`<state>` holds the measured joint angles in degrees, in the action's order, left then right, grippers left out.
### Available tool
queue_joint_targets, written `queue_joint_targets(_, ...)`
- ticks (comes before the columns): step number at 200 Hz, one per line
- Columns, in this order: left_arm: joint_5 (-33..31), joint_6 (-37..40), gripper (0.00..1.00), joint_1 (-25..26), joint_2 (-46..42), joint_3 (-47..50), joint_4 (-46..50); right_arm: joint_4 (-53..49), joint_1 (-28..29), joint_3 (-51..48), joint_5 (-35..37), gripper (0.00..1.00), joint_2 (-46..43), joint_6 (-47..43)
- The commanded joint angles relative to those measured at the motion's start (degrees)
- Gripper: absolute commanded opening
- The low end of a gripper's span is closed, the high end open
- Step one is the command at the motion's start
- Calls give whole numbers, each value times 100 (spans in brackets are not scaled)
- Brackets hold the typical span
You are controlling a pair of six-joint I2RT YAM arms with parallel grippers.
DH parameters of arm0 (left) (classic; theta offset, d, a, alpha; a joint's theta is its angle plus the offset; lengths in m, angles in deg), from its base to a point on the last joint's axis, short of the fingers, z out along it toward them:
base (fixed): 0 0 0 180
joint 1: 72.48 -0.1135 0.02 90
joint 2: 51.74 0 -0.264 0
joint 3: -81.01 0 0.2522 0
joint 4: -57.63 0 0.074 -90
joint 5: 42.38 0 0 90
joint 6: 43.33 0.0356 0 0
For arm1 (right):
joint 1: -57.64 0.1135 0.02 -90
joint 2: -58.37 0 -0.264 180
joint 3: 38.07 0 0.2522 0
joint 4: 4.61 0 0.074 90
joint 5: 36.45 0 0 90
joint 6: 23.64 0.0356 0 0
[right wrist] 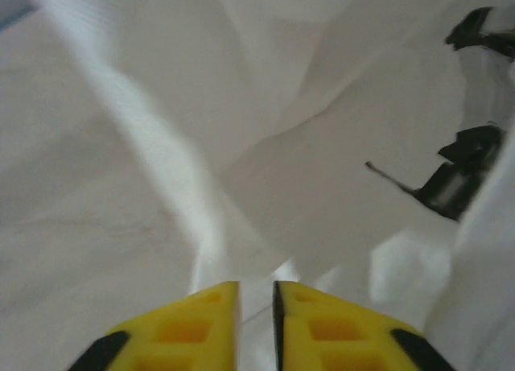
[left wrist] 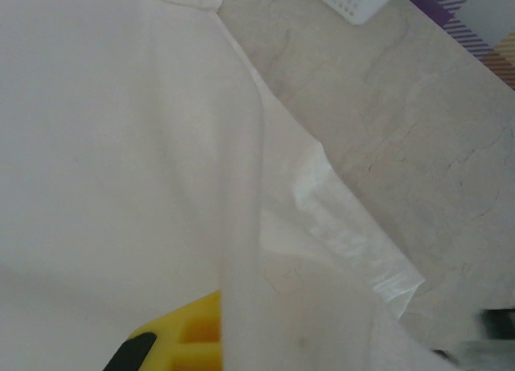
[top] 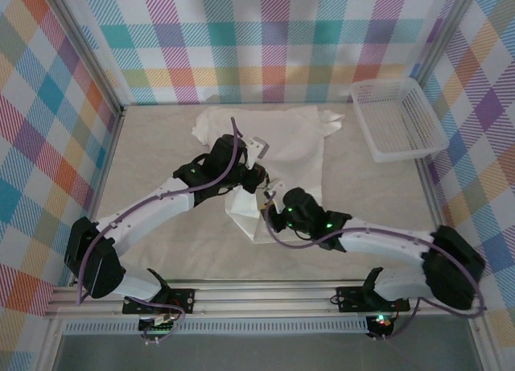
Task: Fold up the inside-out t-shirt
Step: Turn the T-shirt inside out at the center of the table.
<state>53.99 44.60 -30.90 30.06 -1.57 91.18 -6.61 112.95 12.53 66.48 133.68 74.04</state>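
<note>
**Two claws at the near fold of a white t-shirt**

The desk (top: 161,242) is a pale, marbled surface. It lies bare to the left of the left claw (top: 254,178) and to the right of the right claw (top: 270,204).

The inside-out t-shirt (top: 290,142) is the largest object on the desk. It spreads from a little nearer than the two claws towards the far wall. One short sleeve lies beyond and to the left of the left claw, and its rumpled near edge lies nearer than both claws.

A white mesh basket (top: 398,117) stands beyond and to the right of the right claw. It is well apart from the right claw and just clear of the shirt's far right corner. The left wrist view shows one corner of the basket (left wrist: 354,1) on the bare desk (left wrist: 418,146).

The two claws meet almost tip to tip over the shirt's near part, with the left one just beyond the right.

In the left wrist view, the left claw (left wrist: 257,311) is clamped on a raised band of the shirt (left wrist: 105,146). The band climbs straight away from the claw and covers one of the yellow fingers (left wrist: 189,335).

In the right wrist view, the right claw (right wrist: 256,289) has its yellow fingers (right wrist: 197,319) drawn almost together. They are closing on a thin ridge of the shirt (right wrist: 161,170), which runs away to the upper left.
</note>
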Motion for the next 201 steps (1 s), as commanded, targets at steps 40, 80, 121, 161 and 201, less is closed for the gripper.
queue_joint_targets(40, 185, -305, 0, 16, -111, -979, 939, 5135, -413, 451, 3369, 0, 2575, -4490)
queue_joint_targets(80, 1007, -1148, 0, 14, 14, -1983, 1165, 6876, -1323, 1216, 3456, 0, 3901, -6761)
queue_joint_targets(121, 1165, -1771, 0, 37, 645, -3495, 1590, 4981, -1260, 1359, 3073, 0, 3466, -5541)
queue_joint_targets(161, 1514, -1933, 0, 134, 1147, -4431, 1353, -522, -2404, 2762, -1638, 3, 2518, -704)
queue_joint_targets(201, 1490, -2090, 0, 364, 1634, -5844, 1438, -2526, -2384, 4237, -2419, 0, 3967, -572)
